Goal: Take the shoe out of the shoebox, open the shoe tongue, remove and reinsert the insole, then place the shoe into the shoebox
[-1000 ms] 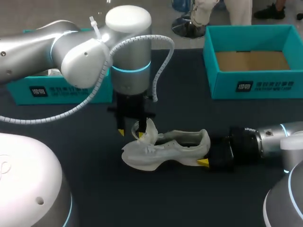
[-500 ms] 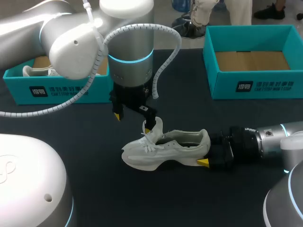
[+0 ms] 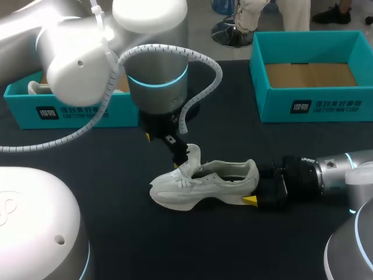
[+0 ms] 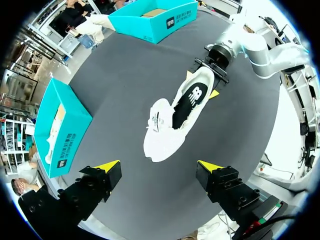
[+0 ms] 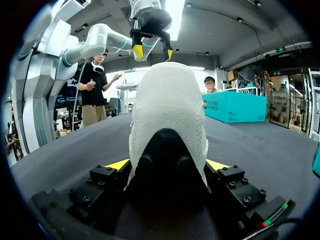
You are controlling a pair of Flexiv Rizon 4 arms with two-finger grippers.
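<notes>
Nearby, on the desk (image 3: 233, 245): white shoe (image 3: 204, 184) on its sole, outside the boxes, tongue raised. Clamped at the heel by the right gripper (image 5: 168, 164), 1 finger each side. Above the toe end, left gripper (image 4: 159, 166) spread wide, holding nothing. Farther back, along the far edge, well apart: left box (image 3: 76, 111), right box (image 3: 315, 105), both teal.

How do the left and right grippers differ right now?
The left gripper is open and empty; the right gripper is shut on the shoe at its heel. The left gripper points down from above the shoe's tongue; the right gripper lies level, low over the table. Both have yellow fingertips.
</notes>
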